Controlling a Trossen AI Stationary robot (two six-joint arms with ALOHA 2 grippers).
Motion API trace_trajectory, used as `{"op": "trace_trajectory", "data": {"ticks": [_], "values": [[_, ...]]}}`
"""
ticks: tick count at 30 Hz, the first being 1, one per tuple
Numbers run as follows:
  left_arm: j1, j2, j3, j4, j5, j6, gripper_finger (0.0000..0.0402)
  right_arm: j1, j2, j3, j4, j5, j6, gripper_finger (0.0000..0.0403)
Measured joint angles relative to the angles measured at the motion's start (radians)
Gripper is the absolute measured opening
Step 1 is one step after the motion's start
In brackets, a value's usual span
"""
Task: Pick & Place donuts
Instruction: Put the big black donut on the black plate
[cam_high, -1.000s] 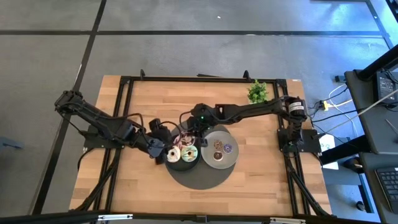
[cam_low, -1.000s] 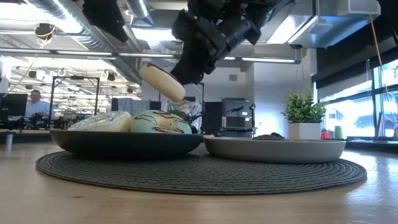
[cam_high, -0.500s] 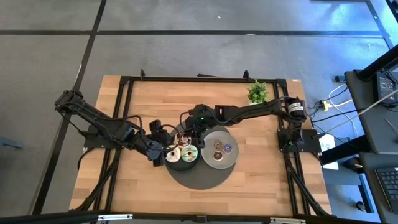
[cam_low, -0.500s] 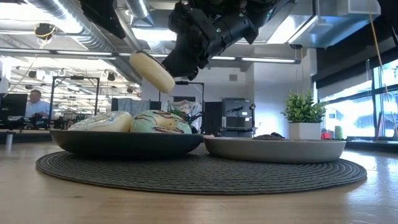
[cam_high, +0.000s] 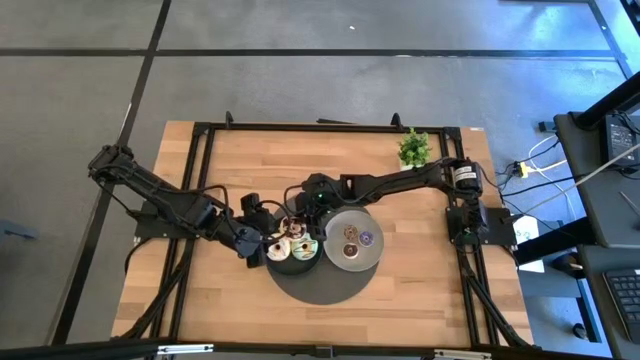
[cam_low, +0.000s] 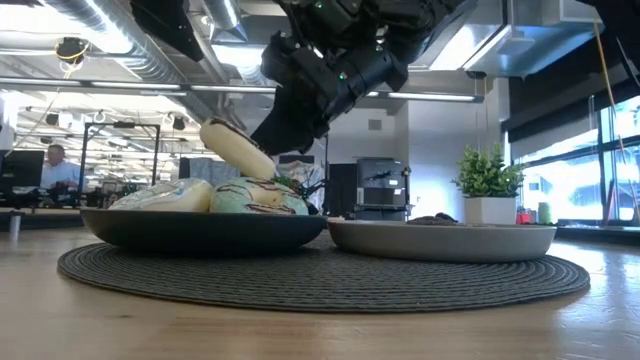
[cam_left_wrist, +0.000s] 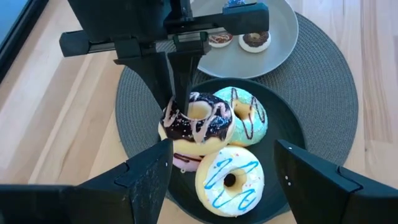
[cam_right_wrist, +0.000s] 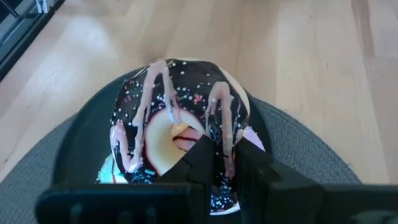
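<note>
My right gripper is over the dark plate, shut on a chocolate donut with pink drizzle and sprinkles. On that plate lie a mint-green donut, a cream donut with blue icing and a pink donut, partly under the held one. My left gripper hovers open at the plate's left side, its fingers apart above the donuts, touching nothing. Small donuts lie on the grey plate. My right gripper pinches the chocolate donut's ring, one finger in the hole and one outside. The fingers slant down from the table's far right. The donut is tilted; its lower edge is at the mint-green donut, touching or just above.
Both plates sit on a round dark woven mat near the table's middle. A small green potted plant stands at the far right corner. Bare wood lies left, right and near of the mat.
My right gripper, still shut on the chocolate donut, has moved toward the table's left edge and then come down. The donut has stayed tilted and now sits low over the pile in the dark plate.
</note>
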Motion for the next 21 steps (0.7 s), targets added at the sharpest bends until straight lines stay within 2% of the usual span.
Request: {"op": "trace_trajectory", "data": {"ticks": [8,13,18,21], "values": [[0.0,0.0,0.0,0.0,-0.001,0.0,0.0269,0.001,-0.012,0.002,-0.011,0.0,0.021,0.0053],[0.0,0.0,0.0,0.001,-0.001,0.0,0.0269,0.01,-0.013,0.056,-0.117,0.003,0.023,0.0053],[0.0,0.0,0.0,0.003,-0.002,0.0,0.0269,0.031,-0.012,0.056,-0.103,0.008,0.012,0.0053],[0.0,0.0,0.0,0.002,-0.009,0.0,0.0269,0.039,0.008,0.058,-0.089,0.094,-0.014,0.0053]]}}
